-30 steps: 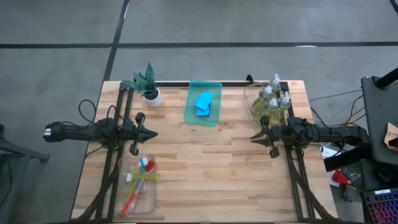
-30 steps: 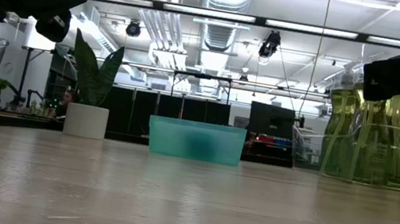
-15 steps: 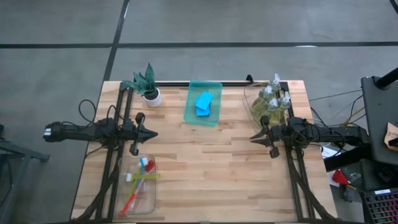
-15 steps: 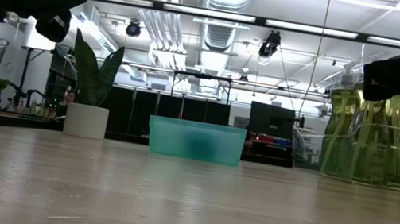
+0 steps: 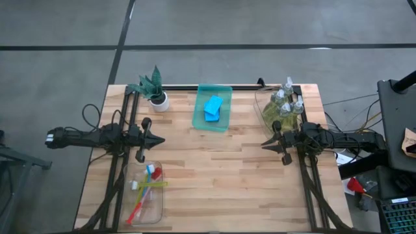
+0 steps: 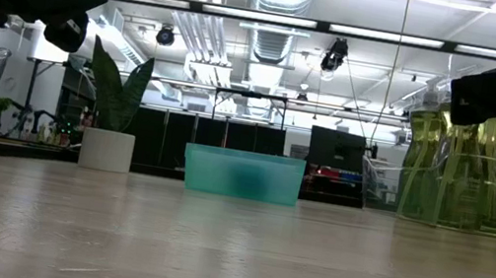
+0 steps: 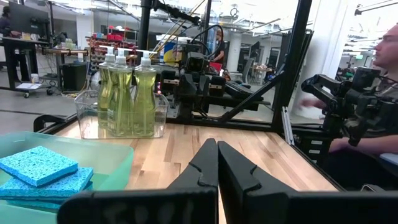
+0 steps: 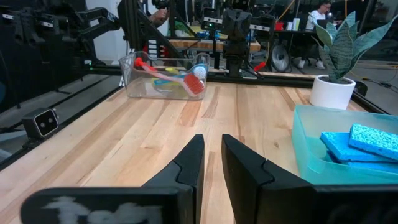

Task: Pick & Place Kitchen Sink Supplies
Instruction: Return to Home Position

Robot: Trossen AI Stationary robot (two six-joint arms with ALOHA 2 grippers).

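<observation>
left tool (image 5: 158,140) together, empty | brushes (image 5: 145,186) near | right tool (image 5: 265,144) slightly apart | bottles (image 5: 284,105) near

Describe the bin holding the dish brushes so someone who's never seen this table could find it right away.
On the wooden table, look along the left arm's side, at the end opposite the potted plant: a clear bin sits there. It alone holds slim red and yellow brushes; the green tray holds blue sponges and the other clear bin holds soap bottles.
</observation>
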